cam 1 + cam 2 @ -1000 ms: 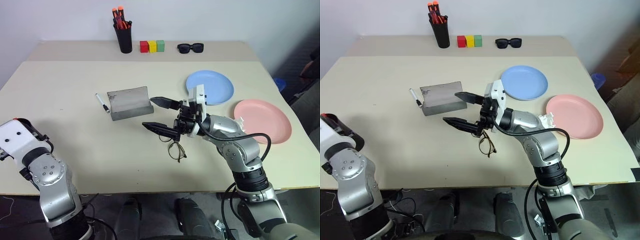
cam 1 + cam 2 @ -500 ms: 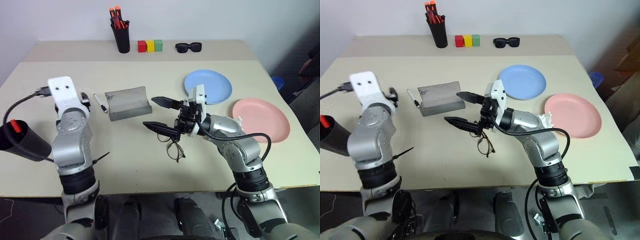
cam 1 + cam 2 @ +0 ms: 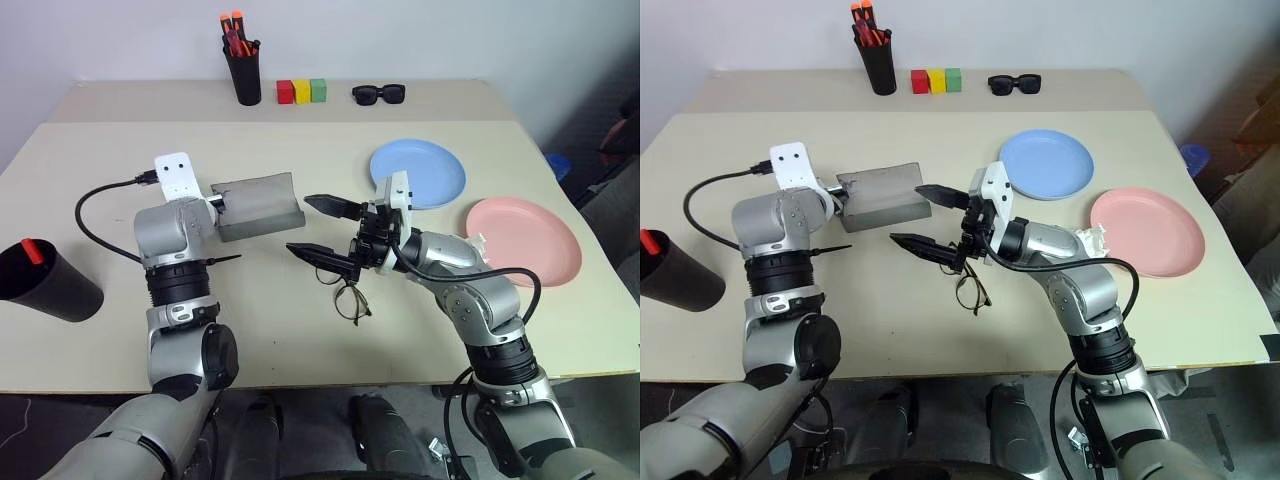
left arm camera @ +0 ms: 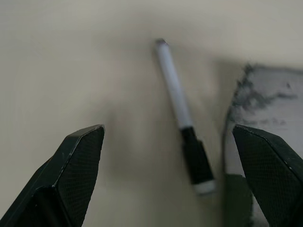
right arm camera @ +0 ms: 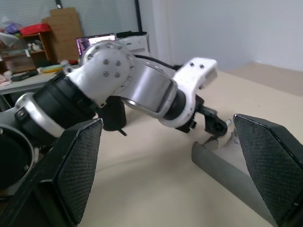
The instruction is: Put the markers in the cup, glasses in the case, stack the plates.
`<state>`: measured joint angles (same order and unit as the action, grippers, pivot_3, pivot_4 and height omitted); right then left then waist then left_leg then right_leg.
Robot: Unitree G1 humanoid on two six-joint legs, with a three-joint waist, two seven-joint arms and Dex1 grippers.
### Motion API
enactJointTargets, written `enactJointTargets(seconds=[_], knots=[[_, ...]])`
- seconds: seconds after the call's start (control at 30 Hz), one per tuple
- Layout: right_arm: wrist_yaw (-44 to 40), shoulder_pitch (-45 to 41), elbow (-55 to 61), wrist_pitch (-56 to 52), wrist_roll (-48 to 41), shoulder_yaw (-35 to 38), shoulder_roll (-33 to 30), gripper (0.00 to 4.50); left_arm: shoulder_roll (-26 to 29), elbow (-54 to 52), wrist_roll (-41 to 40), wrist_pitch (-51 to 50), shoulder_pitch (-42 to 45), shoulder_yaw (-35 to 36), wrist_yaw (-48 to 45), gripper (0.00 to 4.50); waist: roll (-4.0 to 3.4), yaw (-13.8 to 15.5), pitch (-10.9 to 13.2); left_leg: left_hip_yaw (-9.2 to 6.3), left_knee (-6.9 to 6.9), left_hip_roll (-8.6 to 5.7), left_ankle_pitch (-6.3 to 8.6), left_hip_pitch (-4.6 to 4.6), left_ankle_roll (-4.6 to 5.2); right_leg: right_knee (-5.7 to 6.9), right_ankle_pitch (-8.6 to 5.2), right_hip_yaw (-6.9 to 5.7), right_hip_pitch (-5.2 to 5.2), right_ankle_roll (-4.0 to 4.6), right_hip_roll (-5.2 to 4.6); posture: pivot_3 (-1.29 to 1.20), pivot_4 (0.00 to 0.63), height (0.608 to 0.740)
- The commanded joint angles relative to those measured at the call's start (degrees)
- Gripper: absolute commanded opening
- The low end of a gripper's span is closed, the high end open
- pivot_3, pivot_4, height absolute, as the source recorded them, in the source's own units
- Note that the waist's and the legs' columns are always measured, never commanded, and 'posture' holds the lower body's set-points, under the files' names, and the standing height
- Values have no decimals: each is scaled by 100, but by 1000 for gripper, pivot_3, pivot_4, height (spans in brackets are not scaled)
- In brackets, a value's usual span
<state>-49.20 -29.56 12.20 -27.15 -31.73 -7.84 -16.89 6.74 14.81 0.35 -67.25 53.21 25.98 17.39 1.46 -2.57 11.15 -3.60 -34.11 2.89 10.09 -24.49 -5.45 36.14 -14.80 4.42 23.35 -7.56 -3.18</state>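
One marker in, most of the task still open.
The cup (image 3: 45,280) at lower left holds the red-capped marker (image 3: 33,250); the white marker (image 4: 182,118) lies by the empty case (image 3: 258,205) under the spread left hand (image 4: 175,179). The right hand (image 3: 325,230) is spread above the glasses (image 3: 350,298); plates (image 3: 418,174) unstacked at right.

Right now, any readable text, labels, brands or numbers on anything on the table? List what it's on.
None readable.
White marker: no print visible on the barrel.
Grey case: plain fabric, no label showing.
Black cup: plain, no logo.
Blue plate and pink plate: blank.
Laptop screen in the right wrist view: lit, too blurred to read.
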Motion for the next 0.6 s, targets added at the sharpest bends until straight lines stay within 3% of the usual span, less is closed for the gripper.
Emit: enactJointTargets(seconds=[0.03, 0.23, 0.27, 0.33, 0.57, 0.6], knots=[[13, 12, 228, 65, -30, 45, -11, 4500, 45, 262, -42, 60, 269, 60, 167, 4436, 0, 4, 0, 0, 1, 0, 0, 0, 0, 0, 0, -1, 1, 0, 0, 0, 150, 740], [-16, 83, 284, 24, -19, 10, -79, 4500, 38, 885, -185, 346, 520, 528, 686, 4436, 0, 10, 0, 0, 1, 0, -1, 0, -2, 1, 0, 0, 0, -2, 0, 0, 150, 740], [-19, 88, 282, 24, -14, 3, -85, 4500, 53, 952, -198, 380, 546, 574, 750, 4209, 0, 9, 0, 0, 1, 0, -1, 0, -2, 1, 0, 0, -1, -2, 0, 0, 150, 740], [-23, 97, 283, 24, -7, -6, -93, 4500, 84, 1052, -211, 450, 576, 646, 902, 3578, 0, 4, 0, 0, 1, 0, -1, 1, -2, 2, 0, -1, -1, -2, 0, 0, 150, 740], [-27, 101, 285, 19, 4, -21, -104, 4500, 114, 1121, -291, 568, 570, 701, 1162, 128, 0, 0, 0, 0, 5, 0, -1, 3, -3, 2, 0, 0, 0, -3, 0, 0, 150, 740], [-27, 100, 287, 17, 5, -23, -106, 4500, 108, 1105, -308, 580, 562, 690, 1166, 20, 0, 4, 0, 0, 5, 0, -2, 3, -3, 2, 0, 0, 0, -2, 0, 0, 150, 740]])
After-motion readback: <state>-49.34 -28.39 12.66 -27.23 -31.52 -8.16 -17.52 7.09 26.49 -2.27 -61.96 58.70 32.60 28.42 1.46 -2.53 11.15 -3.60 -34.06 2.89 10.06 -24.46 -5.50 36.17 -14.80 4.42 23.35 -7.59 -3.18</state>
